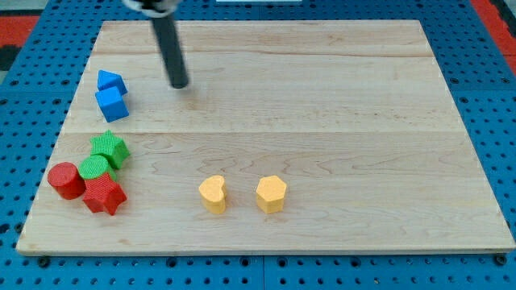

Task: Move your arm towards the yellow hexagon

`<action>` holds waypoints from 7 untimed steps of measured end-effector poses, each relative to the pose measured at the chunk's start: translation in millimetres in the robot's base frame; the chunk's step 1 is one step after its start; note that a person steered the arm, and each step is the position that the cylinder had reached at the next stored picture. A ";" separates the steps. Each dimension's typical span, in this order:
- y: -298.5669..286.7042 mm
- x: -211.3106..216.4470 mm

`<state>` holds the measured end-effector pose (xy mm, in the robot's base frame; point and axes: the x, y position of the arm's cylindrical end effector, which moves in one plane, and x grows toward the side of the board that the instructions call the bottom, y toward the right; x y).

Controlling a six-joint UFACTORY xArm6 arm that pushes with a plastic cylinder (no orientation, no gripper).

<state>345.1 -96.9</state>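
The yellow hexagon (272, 193) stands near the view's bottom, right of centre. A yellow heart-shaped block (213, 194) stands just to its left. My tip (180, 84) is at the upper left of the board, far up and to the left of the yellow hexagon, touching no block. The rod rises from it toward the view's top.
Two blue blocks (112, 94) stand left of my tip. A green star (109, 148), a green cylinder (93, 168), a red cylinder (66, 180) and a red star (104, 195) cluster at the lower left. The wooden board (322, 97) lies on a blue pegboard.
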 end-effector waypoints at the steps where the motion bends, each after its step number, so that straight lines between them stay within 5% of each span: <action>1: 30.2 -1.6; 6: 109.0 -2.6; 7: 108.9 27.2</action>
<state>372.3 12.0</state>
